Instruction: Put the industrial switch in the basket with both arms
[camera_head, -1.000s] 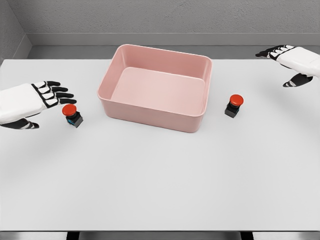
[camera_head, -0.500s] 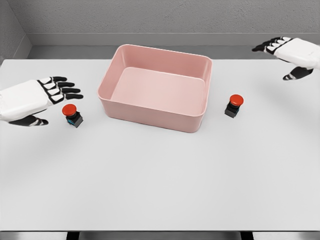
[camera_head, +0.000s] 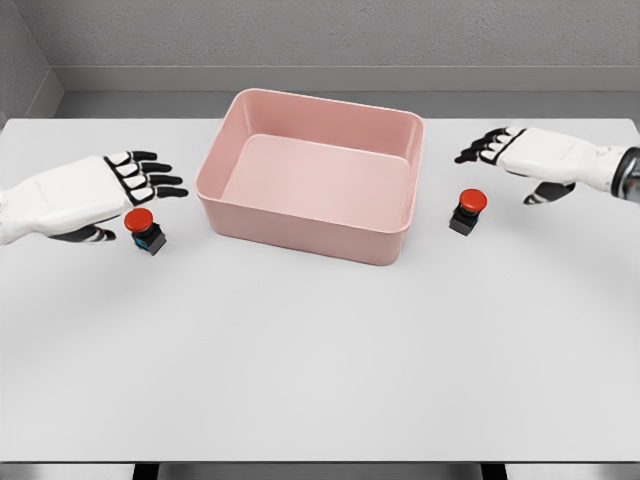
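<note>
Two industrial switches with red mushroom buttons on dark bases stand on the white table: one (camera_head: 144, 230) left of the pink basket (camera_head: 300, 222), the other (camera_head: 467, 211) right of it. The basket holds nothing. My left hand (camera_head: 135, 190) hovers just above and left of the left switch, fingers spread, touching nothing. Above the right switch, slightly to its right, my right hand (camera_head: 500, 160) reaches in with fingers extended toward the basket, also holding nothing.
The white table (camera_head: 320, 360) stretches wide in front of the basket. A grey wall and floor strip run behind the table's far edge.
My right hand has swept left and down from the far right corner to just above the right switch. My left hand has crept right, over the left switch.
</note>
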